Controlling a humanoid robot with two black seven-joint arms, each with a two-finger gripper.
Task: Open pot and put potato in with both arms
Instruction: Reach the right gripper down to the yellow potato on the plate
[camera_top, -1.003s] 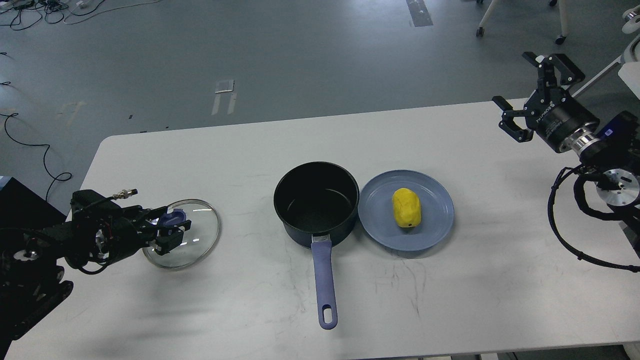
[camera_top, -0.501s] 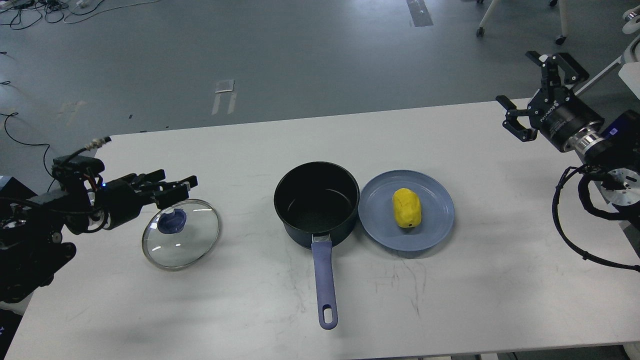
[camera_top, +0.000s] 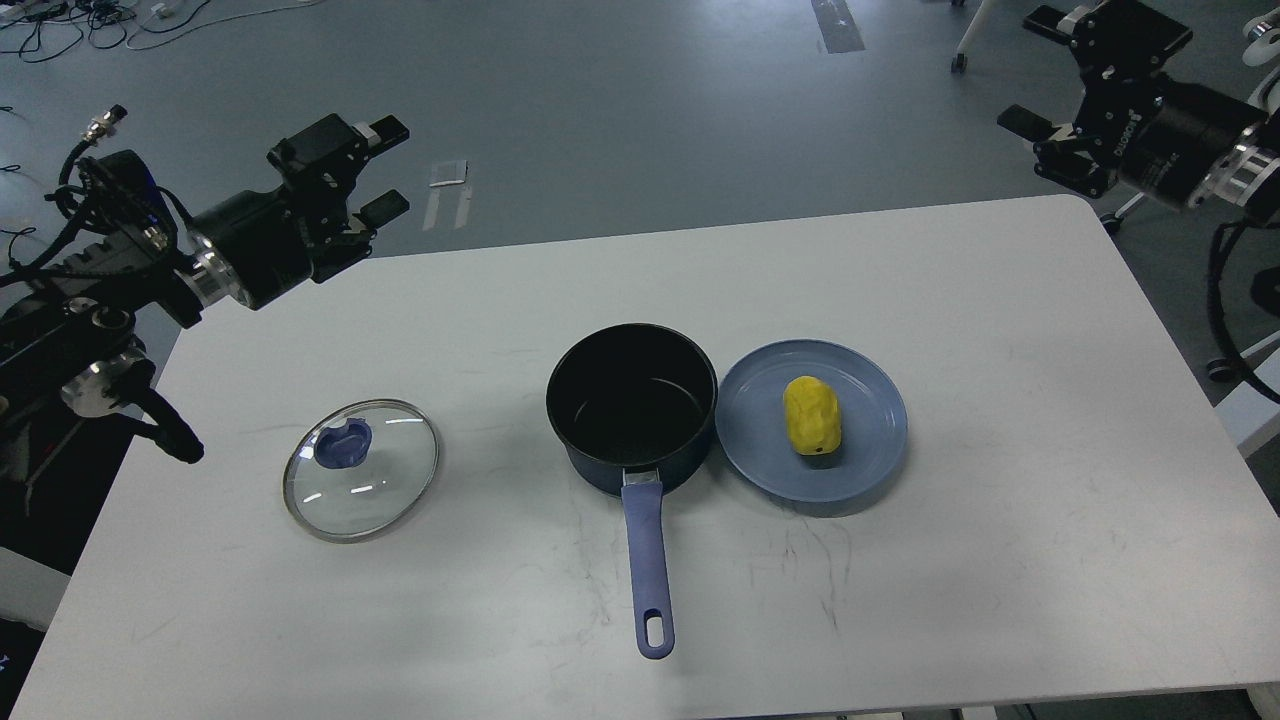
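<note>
Well apart: pot (camera_top: 632, 405), lid (camera_top: 362, 468).

Both arms run off the frame: the left arm (camera_top: 90, 290) at the left edge, the right arm (camera_top: 1230, 170) at the right edge. A chair base (camera_top: 1040, 40) at top right is cropped by the upper edge

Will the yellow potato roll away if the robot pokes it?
Probably a little. The potato is rounded and lumpy, so a poke would likely make it wobble or roll unevenly. It lies on the blue plate, whose raised rim would probably stop it. It looks firm and smooth, so it might slip between hard fingers.
</note>
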